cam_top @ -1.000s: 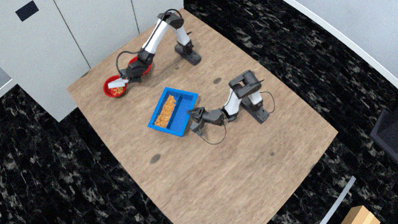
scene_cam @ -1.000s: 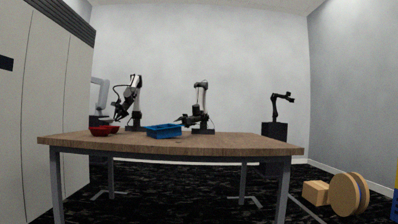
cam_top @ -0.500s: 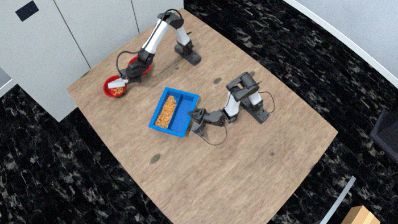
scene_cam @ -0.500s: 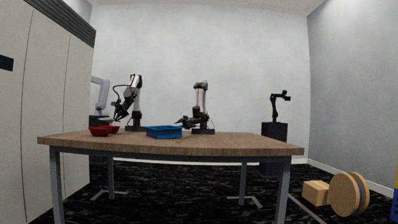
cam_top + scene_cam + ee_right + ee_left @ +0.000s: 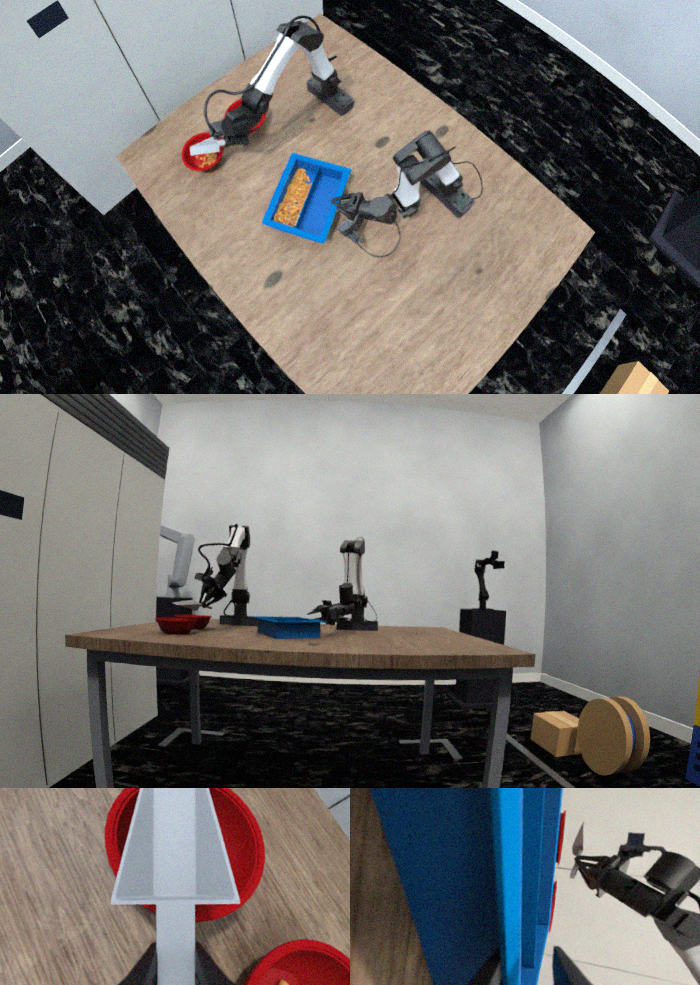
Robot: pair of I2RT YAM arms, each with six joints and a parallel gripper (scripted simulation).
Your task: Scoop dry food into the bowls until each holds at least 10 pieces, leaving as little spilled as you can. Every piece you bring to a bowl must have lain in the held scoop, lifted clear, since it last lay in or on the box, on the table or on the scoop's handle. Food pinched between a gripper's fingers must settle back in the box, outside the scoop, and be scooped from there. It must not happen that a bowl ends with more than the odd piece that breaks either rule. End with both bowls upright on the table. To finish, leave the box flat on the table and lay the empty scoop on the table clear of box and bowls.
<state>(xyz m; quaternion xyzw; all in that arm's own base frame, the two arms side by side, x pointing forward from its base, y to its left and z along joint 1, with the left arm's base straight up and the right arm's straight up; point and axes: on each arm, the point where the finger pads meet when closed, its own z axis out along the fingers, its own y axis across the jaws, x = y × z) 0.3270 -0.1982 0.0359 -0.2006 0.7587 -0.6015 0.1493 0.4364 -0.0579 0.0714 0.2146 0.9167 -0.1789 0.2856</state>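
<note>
Standing at box rim (image 5: 342,187) (image 5: 289,619) (image 5: 507,876), left gripper (image 5: 336,201) (image 5: 310,613) (image 5: 528,952) partly open

Scoop (image 5: 205,147) (image 5: 185,605) (image 5: 579,842) (image 5: 174,845) cut off in wrist view

Top from overhead — exterior near tabletop height — table (image 5: 380,300) (image 5: 390,644) shared.

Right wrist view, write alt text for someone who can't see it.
A pale grey scoop, its handle gripped by the right claw, overhangs a round red bowl. A second red bowl shows partly at lower right.
</note>
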